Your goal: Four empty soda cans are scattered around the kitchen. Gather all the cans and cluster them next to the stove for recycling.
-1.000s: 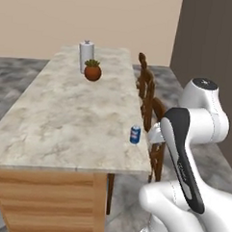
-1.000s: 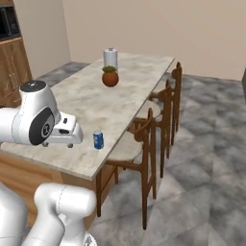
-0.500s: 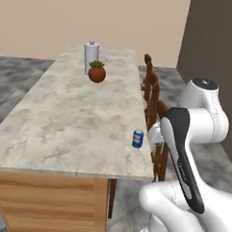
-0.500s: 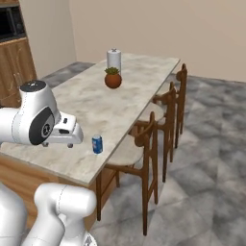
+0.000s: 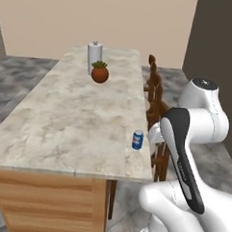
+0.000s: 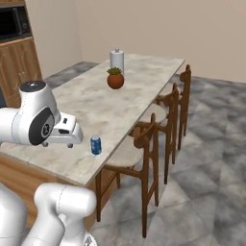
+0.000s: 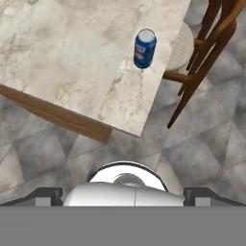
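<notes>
A blue-and-white soda can stands upright near the right edge of the marble island counter, close to its near corner. From the other side the soda can is just right of my gripper, which hangs at counter-edge height, apart from it. Looking down from the hand, the soda can is at the top of the picture and my gripper is open, its fingertips wide apart with nothing between them. The stove is out of view.
A terracotta plant pot and a white canister stand at the counter's far end. Wooden chairs line the counter's right side, one seat right beside the can. A black microwave sits in the cabinets at far left.
The whole picture has shifted as the base drove; the island now appears slightly differently framed. The can has stayed in its place on the counter, and the gripper remains open.
</notes>
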